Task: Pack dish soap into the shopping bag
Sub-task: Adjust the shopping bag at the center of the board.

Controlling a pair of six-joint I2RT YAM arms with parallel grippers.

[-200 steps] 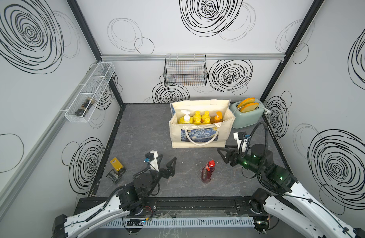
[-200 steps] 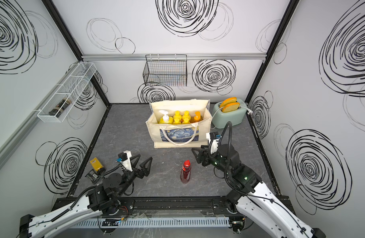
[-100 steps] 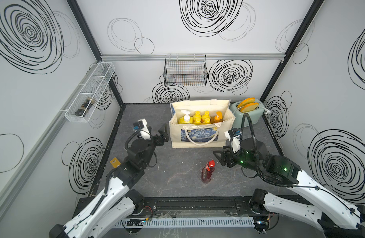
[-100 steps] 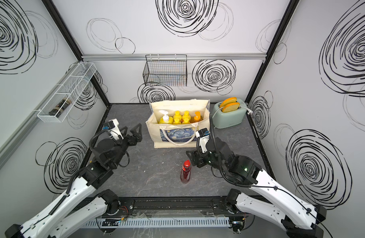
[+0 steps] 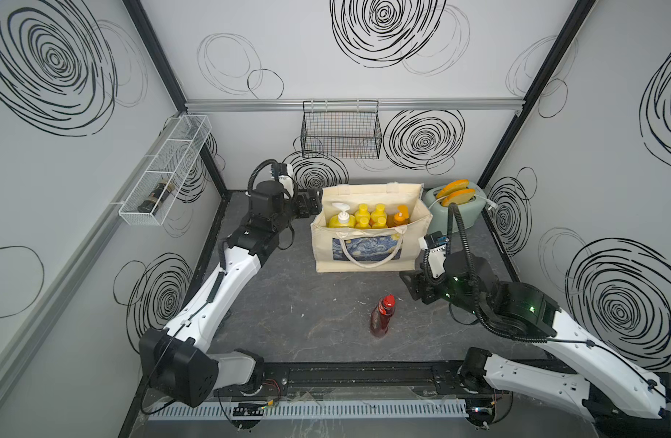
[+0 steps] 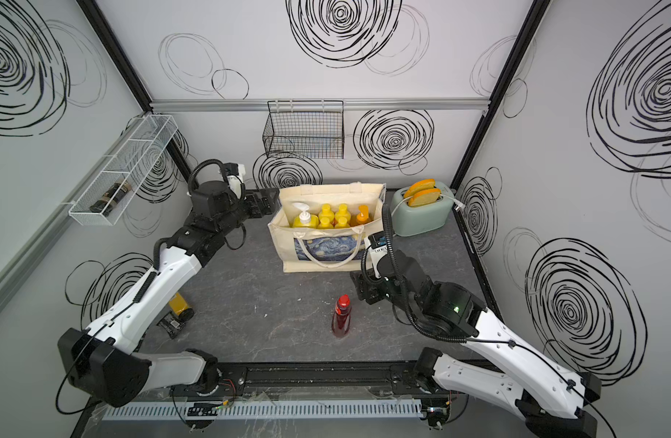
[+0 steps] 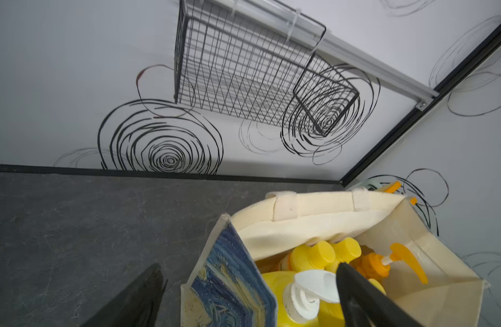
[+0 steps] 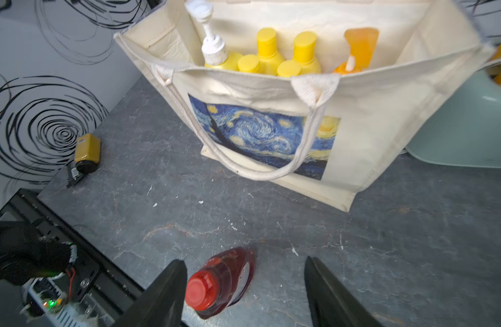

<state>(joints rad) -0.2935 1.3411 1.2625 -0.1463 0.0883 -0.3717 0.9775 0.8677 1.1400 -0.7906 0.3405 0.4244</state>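
Red bottle point(image 5: 382, 320) stands mid-desk point(image 5: 288, 303), outside the shopping bag point(image 5: 410, 246).
Both jaws are spread: right gripper point(image 5: 412, 285) near the bottle, left gripper point(image 5: 311, 203) at the bag's end wall.

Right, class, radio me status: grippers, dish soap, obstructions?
Left gripper open by tote. Right gripper open, near red soap bottle. Bottle upright on table, unpacked. Nothing blocking.

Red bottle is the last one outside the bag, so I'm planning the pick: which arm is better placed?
Right, likely. The right gripper hangs beside the red bottle, jaws open toward it; the left gripper is away at the shopping bag's far end.
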